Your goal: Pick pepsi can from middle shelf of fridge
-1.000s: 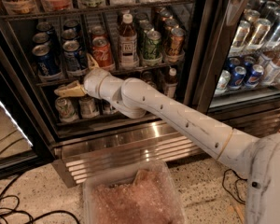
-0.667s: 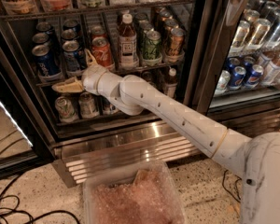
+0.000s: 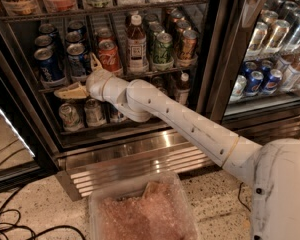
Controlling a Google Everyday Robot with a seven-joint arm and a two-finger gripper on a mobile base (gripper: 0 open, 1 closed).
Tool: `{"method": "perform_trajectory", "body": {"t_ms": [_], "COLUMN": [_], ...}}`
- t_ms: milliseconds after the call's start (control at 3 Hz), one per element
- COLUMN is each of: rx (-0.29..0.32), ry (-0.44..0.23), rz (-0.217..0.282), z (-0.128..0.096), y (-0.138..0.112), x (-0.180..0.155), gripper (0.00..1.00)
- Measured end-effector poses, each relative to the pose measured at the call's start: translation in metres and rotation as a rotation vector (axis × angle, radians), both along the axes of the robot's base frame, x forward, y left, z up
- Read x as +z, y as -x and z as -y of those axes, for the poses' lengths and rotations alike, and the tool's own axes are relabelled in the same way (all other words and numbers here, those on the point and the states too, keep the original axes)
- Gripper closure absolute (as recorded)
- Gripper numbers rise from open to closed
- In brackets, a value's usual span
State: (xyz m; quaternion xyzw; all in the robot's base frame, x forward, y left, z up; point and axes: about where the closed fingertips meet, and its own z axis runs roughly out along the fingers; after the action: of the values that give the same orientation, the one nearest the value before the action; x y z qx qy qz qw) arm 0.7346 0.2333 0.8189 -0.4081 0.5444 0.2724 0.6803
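Starting nearest the camera: a clear plastic tub of pinkish crumpled material sits on the speckled floor, with dark cables at far left. The robot's white arm rises from lower right and reaches up and left across the louvred steel base panel into the open fridge.

The gripper is at the front edge of the middle shelf, left of centre. Jaws spread wide. One tan finger points left, lying just under the front rail. The other finger points up, in the gap between a blue can and a red cola can. Nothing is held between them.

The pepsi can closest to the gripper stands upright in the front row of the middle shelf, just left of the raised finger. Cannot tell if the finger touches it. A second blue can stands one lane to the left, and more stand behind both.

Right of the cola can, same shelf: a labelled bottle, a green can and a brownish can.

Below the gripper, silver-topped cans stand on the lower shelf. Further cans and bottles are behind the neighbouring door at right.
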Motion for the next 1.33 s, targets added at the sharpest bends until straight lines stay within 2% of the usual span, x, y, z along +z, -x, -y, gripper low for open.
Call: {"method": "perform_trajectory", "body": {"t_ms": [333, 667, 1333], "rx": [0.009, 0.01, 0.01], "ry": [-0.003, -0.002, -0.002], "rz": [-0.01, -0.011, -0.011], "z": [-0.0036, -0.002, -0.0006], "y": [-0.0025, -0.0027, -0.0035], "x": [-0.0048, -0.0001, 0.005], "gripper": [0.19, 0.5, 0.96]}}
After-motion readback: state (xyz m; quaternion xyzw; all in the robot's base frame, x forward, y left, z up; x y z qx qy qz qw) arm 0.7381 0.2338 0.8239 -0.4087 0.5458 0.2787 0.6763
